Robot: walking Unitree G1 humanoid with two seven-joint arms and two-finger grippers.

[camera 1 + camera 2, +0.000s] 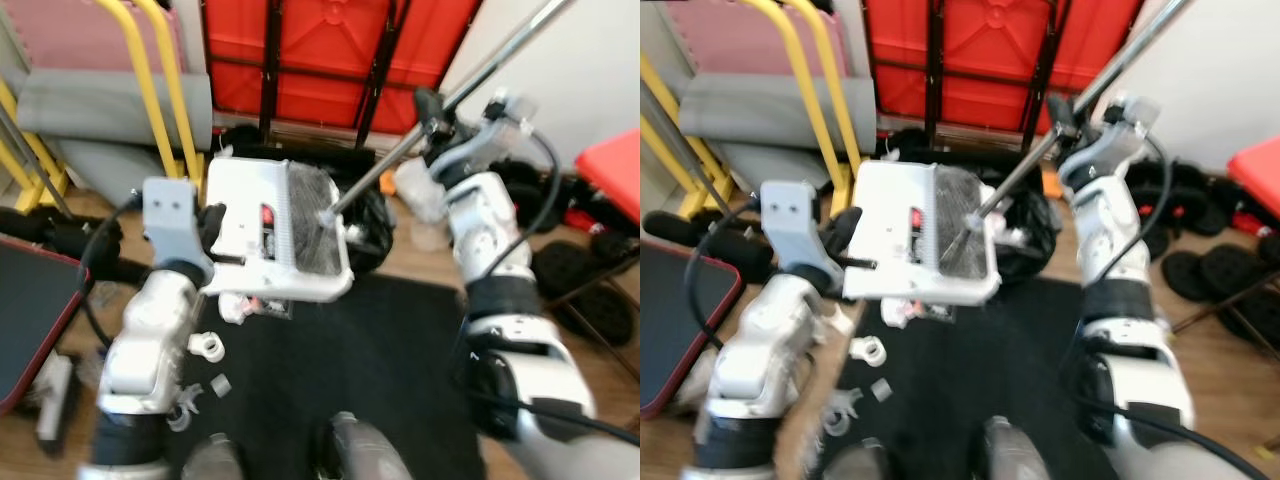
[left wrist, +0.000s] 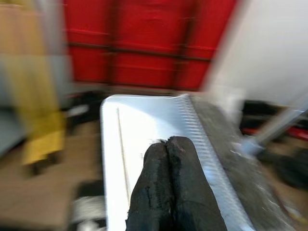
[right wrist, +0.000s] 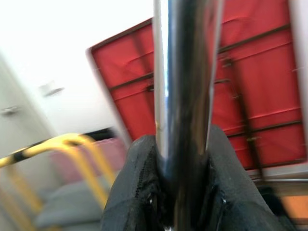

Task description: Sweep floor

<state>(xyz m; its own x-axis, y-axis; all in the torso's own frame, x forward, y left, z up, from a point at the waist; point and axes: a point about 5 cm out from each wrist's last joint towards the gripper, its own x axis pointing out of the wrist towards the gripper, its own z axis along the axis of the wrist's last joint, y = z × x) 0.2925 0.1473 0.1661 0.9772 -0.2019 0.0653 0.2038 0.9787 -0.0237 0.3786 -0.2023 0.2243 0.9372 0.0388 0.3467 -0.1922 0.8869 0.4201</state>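
Dustpan raised, broom combed across its teeth above the black mat.

The left gripper (image 1: 212, 228), fingers pressed together, pinches the light, rigid white dustpan (image 1: 275, 232); the right gripper (image 3: 175, 192) clamps the slick metal broom handle (image 1: 470, 85), best held low for control.

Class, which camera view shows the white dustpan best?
The left eye view: the whole dustpan shows, with the broom against it. The right eye view matches; the left wrist view shows a blurred part behind the left gripper.

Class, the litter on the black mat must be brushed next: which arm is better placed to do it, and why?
Right. The right claw grips the broom pole, its bristles against the white dustpan; the left claw holds that dustpan, above the litter.
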